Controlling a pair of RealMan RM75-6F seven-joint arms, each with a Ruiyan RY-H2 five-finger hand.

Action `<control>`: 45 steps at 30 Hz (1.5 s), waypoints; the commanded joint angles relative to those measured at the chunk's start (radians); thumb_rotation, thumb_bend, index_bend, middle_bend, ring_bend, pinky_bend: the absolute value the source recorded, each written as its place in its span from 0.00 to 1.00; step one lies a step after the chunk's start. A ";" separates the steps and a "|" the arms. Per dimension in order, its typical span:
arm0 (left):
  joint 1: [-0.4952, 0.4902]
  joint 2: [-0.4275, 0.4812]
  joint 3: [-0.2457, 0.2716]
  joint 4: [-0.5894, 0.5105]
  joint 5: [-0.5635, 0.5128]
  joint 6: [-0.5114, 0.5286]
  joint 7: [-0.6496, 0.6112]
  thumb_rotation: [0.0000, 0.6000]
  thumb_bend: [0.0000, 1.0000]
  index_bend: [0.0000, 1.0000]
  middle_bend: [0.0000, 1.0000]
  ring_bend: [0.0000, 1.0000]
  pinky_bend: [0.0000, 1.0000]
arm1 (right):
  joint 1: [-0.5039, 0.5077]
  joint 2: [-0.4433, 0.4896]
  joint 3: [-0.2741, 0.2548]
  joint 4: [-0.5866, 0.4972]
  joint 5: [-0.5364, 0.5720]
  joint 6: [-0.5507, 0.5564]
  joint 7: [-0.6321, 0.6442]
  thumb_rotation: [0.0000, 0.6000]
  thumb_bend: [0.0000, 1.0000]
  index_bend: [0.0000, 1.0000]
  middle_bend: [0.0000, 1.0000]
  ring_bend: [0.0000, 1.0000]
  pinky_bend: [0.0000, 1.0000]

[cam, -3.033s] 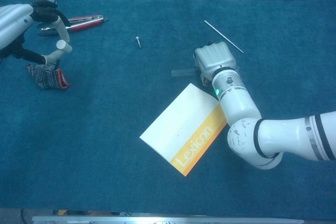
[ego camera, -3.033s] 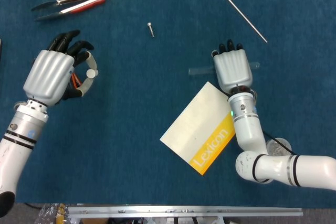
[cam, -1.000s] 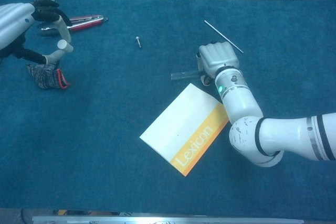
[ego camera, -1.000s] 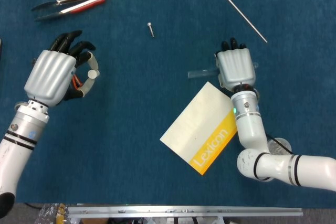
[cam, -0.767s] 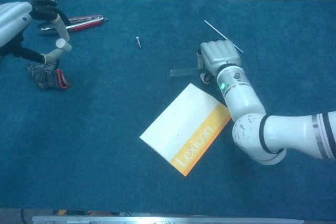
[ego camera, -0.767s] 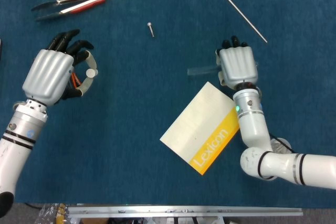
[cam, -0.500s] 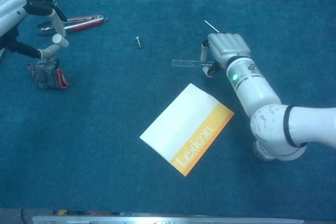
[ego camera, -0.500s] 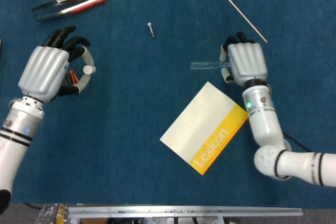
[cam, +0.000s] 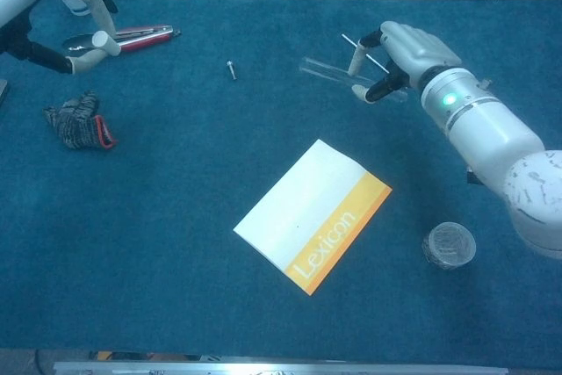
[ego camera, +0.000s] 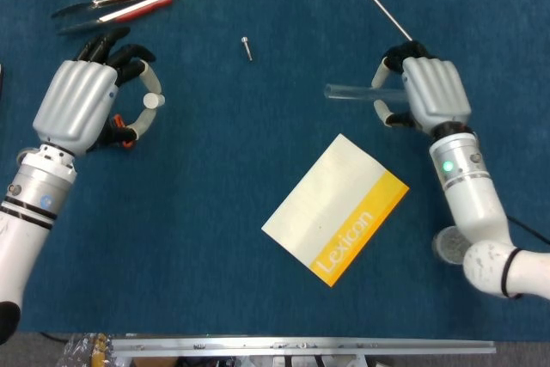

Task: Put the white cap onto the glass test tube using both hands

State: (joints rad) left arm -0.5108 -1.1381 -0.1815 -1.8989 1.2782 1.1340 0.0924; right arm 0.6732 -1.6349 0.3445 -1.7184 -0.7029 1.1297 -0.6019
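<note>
Holding the glass test tube in my right robot hand and pinching the white cap in my left robot hand, I should bring both together level, cap squared to the tube's open end.

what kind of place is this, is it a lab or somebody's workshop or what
Probably a robot test bench in a lab, not a home workshop. Two robot hands work over a blue felt-covered table: the right hand holds a glass test tube, the left hand a white cap. Tongs lie nearby.
</note>
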 commanded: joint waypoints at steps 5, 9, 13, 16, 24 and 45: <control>-0.023 0.020 -0.027 -0.052 -0.058 -0.023 0.011 1.00 0.39 0.56 0.29 0.09 0.09 | -0.019 0.042 -0.017 -0.051 -0.051 -0.033 0.108 1.00 0.42 0.67 0.30 0.15 0.32; -0.037 0.027 -0.040 -0.080 -0.092 -0.035 0.015 1.00 0.39 0.56 0.29 0.09 0.09 | -0.016 0.044 -0.018 -0.064 -0.065 -0.038 0.147 1.00 0.42 0.67 0.30 0.15 0.32; -0.055 0.034 -0.058 -0.111 -0.141 -0.055 0.009 1.00 0.39 0.56 0.29 0.09 0.09 | -0.011 0.036 -0.017 -0.071 -0.089 -0.033 0.186 1.00 0.42 0.67 0.30 0.15 0.32; -0.066 0.041 -0.066 -0.126 -0.163 -0.061 0.016 1.00 0.39 0.56 0.29 0.09 0.09 | -0.012 0.027 -0.017 -0.075 -0.108 -0.026 0.215 1.00 0.42 0.67 0.30 0.15 0.32; -0.091 0.062 -0.084 -0.166 -0.232 -0.073 0.029 1.00 0.39 0.56 0.29 0.09 0.09 | -0.029 0.000 -0.045 -0.059 -0.164 -0.020 0.308 1.00 0.42 0.67 0.30 0.15 0.32; -0.168 0.071 -0.123 -0.222 -0.412 -0.113 0.007 1.00 0.39 0.56 0.29 0.09 0.09 | -0.004 -0.098 -0.019 -0.003 -0.173 0.003 0.361 1.00 0.41 0.67 0.30 0.15 0.32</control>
State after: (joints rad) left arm -0.6730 -1.0649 -0.3013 -2.1170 0.8754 1.0227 0.1015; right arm 0.6645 -1.7275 0.3210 -1.7254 -0.8812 1.1299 -0.2366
